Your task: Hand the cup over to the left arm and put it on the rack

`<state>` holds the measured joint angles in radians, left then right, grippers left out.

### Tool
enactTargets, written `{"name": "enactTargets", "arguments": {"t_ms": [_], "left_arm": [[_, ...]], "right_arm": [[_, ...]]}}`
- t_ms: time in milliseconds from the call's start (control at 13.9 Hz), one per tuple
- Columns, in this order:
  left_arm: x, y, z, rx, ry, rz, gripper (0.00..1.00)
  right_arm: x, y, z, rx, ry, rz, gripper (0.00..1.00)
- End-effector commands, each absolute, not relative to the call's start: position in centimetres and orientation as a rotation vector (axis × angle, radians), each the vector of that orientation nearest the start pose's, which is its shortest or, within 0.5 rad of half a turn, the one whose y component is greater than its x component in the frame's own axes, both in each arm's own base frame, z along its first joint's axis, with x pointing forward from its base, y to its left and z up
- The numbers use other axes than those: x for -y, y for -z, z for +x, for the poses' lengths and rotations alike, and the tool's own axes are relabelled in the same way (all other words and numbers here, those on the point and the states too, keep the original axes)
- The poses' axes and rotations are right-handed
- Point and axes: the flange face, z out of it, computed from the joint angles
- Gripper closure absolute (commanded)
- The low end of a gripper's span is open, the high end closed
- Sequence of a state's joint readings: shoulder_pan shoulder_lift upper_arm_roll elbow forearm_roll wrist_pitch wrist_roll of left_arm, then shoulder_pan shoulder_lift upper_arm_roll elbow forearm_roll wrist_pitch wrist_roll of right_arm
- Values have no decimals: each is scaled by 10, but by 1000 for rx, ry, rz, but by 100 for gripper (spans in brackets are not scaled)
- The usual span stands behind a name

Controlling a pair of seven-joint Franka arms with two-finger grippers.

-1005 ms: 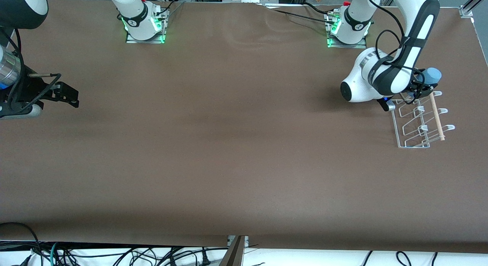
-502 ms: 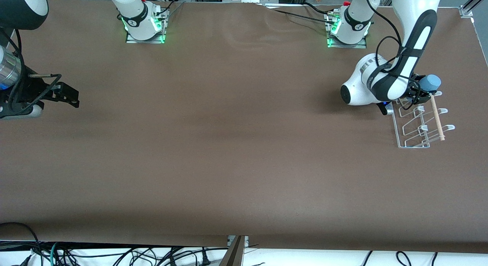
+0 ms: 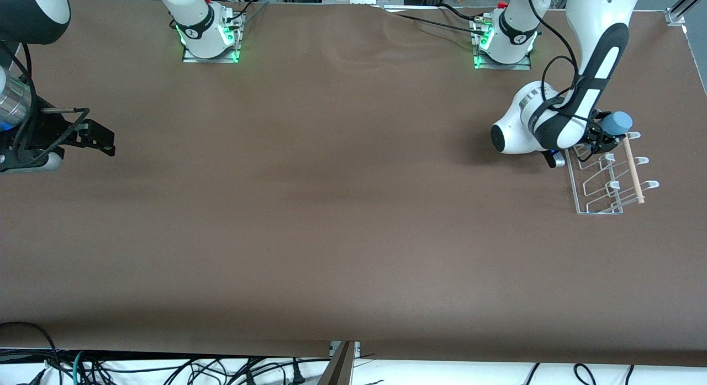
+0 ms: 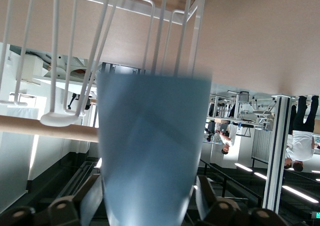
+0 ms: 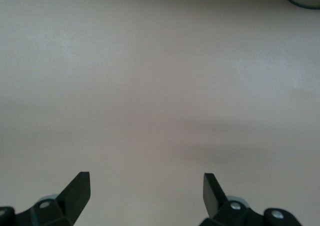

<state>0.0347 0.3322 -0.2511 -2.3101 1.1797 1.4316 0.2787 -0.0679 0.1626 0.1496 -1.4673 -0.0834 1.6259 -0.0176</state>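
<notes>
I am releasing the small light-blue tapered plastic cup (image 3: 617, 121) lying on its side in my left gripper (image 3: 601, 132), whose black fingers (image 4: 92, 200) are opening at the cup's two sides. The cup is sitting at the end of the small white wire rack (image 3: 606, 175) that lies farther from the front camera, just above its bent wire loops and close beside the tip of the rack's light wooden dowel (image 3: 633, 169); I cannot tell whether the cup is touching the wires. In my left wrist view the cup (image 4: 152, 146) is filling the middle, with the rack's loops (image 4: 127, 33) just past its rim. The rack is standing on the brown table (image 3: 331, 208) toward my left arm's end. My right gripper (image 3: 98, 137) is waiting over the table at my right arm's end, its fingers (image 5: 75, 188) spread apart around nothing.
</notes>
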Motion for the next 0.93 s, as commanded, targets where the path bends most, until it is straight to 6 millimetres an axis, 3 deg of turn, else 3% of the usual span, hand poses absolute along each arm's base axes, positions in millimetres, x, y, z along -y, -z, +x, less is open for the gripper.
{"name": "enactTargets", "arguments": {"t_ms": [0, 215, 359, 574, 861], "left_arm": [[-14, -222, 452, -1041, -1139, -1519, 0], [-13, -235, 461, -1013, -1116, -1536, 0], [-13, -260, 478, -949, -1091, -1574, 0], [-6, -313, 499, -799, -1073, -1765, 0], [10, -397, 538, -544, -1026, -2213, 0]], "right_arm": [[-31, -586, 604, 177, 4, -3181, 0], [-31, -586, 604, 177, 1, -3181, 0], [-31, -586, 604, 177, 4, -3181, 0], [-29, -586, 604, 174, 4, -3181, 0], [-29, -586, 605, 175, 1, -3180, 0]]}}
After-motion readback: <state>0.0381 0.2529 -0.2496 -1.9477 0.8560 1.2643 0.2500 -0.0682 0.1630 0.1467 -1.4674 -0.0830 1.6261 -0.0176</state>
